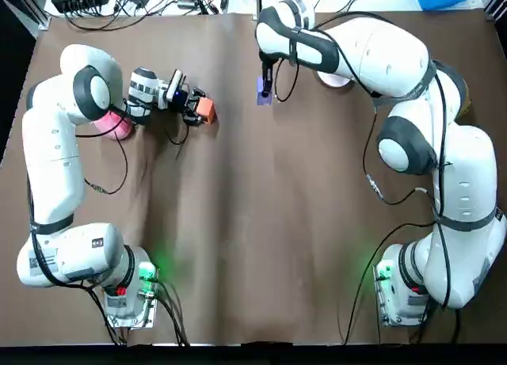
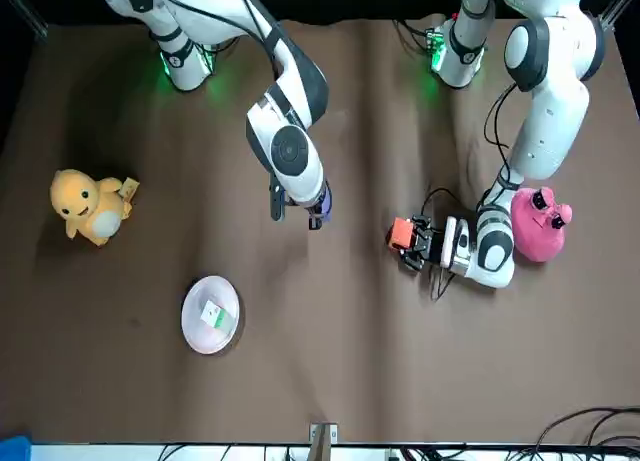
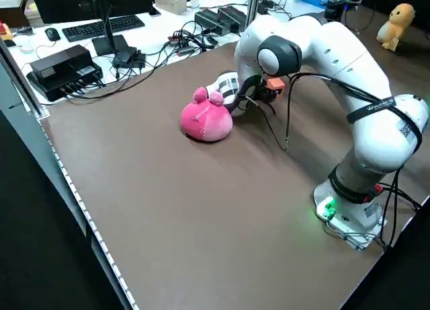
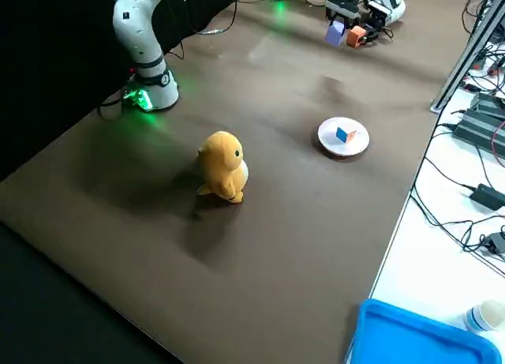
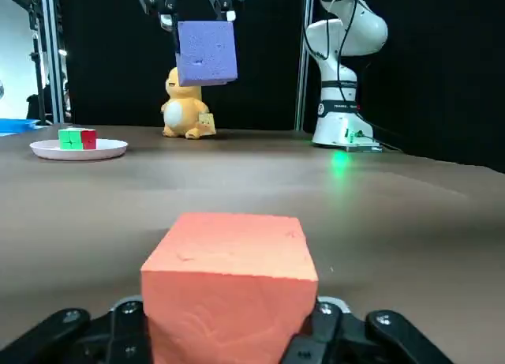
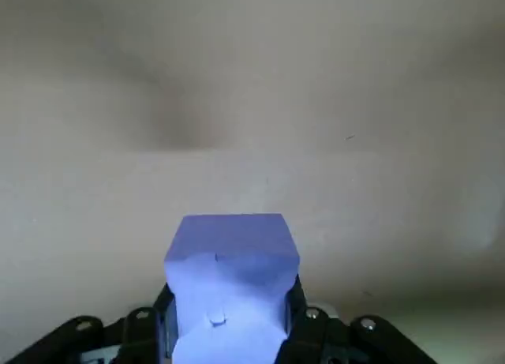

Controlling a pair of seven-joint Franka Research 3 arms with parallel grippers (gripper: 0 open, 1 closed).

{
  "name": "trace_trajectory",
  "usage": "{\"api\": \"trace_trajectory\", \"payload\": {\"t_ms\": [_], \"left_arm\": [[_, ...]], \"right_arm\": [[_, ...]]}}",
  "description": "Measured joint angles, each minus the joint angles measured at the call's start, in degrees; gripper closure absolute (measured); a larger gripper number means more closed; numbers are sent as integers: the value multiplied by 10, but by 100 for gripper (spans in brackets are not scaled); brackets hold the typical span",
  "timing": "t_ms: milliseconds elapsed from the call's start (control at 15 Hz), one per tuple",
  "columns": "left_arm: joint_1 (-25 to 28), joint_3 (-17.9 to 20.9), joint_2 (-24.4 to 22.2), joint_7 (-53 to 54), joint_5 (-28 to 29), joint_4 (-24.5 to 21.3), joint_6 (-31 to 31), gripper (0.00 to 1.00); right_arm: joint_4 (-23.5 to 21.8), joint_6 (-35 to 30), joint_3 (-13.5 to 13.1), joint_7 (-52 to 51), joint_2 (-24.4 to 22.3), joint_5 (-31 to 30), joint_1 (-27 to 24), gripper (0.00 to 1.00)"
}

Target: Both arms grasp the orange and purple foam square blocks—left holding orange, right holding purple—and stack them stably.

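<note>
The left gripper (image 1: 198, 108) lies low and level over the table (image 1: 261, 222), clamped on the orange block (image 1: 206, 109). Beyond it the right gripper (image 1: 265, 86) points down and pinches the purple block (image 1: 264, 92) in the air, near the orange one but apart from it. Orange is best held flat and steady while purple's edges are squared above it, lowered slowly and let go only once seated. Nothing lies between them. The pink plush (image 2: 540, 224) sits close behind the left gripper, while the plate (image 2: 188, 326) and yellow plush (image 2: 90, 206) are well apart.
</note>
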Motion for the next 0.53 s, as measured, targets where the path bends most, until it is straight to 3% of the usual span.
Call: {"api": "trace_trajectory", "payload": {"t_ms": [333, 533], "left_arm": [[-3, -4, 0, 9, -29, 6, 24, 40], [-13, -32, 0, 39, -66, 7, 83, 40]], "right_arm": [[0, 0, 0, 0, 0, 0, -1, 46], [0, 0, 0, 0, 0, 0, -1, 46]]}}
